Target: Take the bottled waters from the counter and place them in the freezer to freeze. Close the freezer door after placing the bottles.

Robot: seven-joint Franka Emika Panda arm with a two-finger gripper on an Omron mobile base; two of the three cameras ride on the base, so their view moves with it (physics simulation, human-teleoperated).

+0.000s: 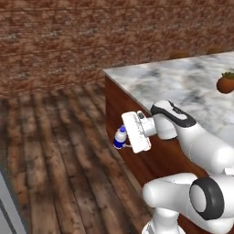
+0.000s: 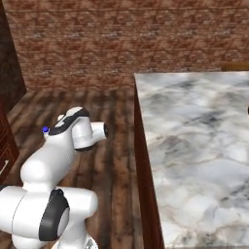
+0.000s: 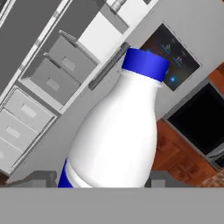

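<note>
Hand view puts the bottle (image 3: 116, 131) in the centre of the frame, its blue cap (image 3: 145, 64) toward the upper right and the blue label band just showing at the lower left. The two dark fingertips (image 3: 37, 178) stand on either side of its lower body, so the pincer (image 3: 98, 181) looks to be pinching the bottle around the label. Behind it, in the upper left, the freezer (image 3: 48, 74) stands open, with white drawers and grey bins, and the fridge door with its dark panel (image 3: 177, 57) lies at the upper right.

Left base view shows the bottle (image 1: 120, 137) at centre left, held out from the white hand (image 1: 136, 131) over the wood floor, off the counter (image 1: 183, 82) and beside its wooden side. A brown fruit (image 1: 225, 84) sits on the counter at the right edge. In the right base view the arm covers the hand.

As a judgement, a small plastic milk bottle is fairly light but smooth and rounded, so it may slip or turn between the fingers. Its thin wall gives under hard pressure, so a moderate squeeze suits it. The lower body, at the label band, looks the best place to hold: it is straight-sided, while the shoulder tapers and would slide out.
</note>
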